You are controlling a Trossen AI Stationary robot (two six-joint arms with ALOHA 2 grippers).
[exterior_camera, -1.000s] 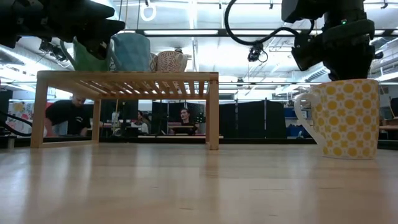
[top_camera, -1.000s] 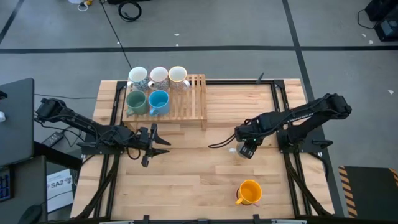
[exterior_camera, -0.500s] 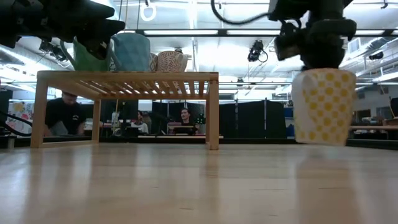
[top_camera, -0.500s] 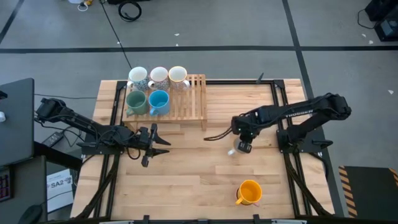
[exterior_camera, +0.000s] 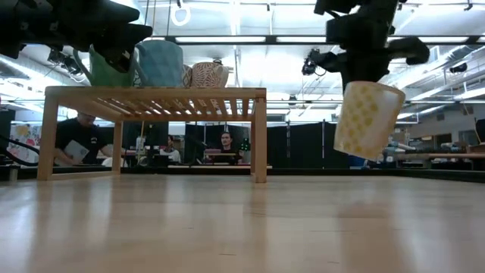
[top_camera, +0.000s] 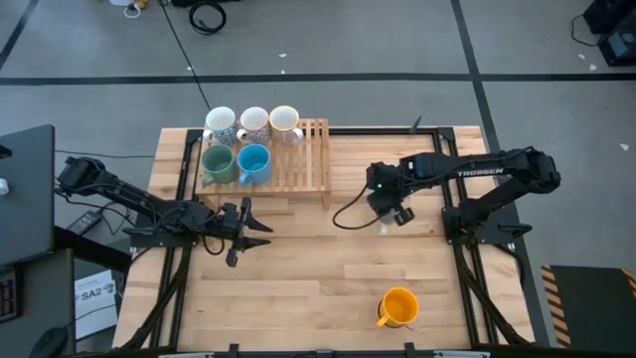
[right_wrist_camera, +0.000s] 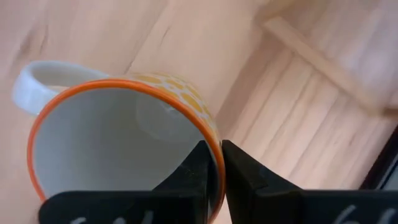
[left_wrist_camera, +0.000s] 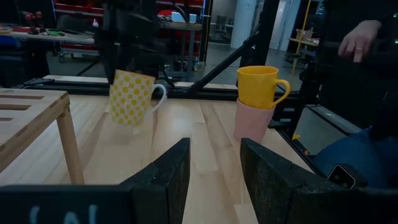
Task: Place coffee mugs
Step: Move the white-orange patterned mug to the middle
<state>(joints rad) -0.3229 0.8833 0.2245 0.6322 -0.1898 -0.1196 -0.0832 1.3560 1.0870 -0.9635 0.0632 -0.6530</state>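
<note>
Right of centre in the overhead frame, my right gripper [right_wrist_camera: 211, 163] pinches the yellow-dotted mug [exterior_camera: 366, 119] by its rim, tilted clear of the bench [top_camera: 318, 278]. I should level it before reaching the rack [top_camera: 298, 164]. Left gripper [top_camera: 253, 225] waits, jaws spread.

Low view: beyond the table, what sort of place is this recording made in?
Probably a shared robotics lab or workshop. Seated people work behind the wooden rack, with black partitions and ceiling strip lights beyond. In the left wrist view, red shelving lines the back wall.
</note>
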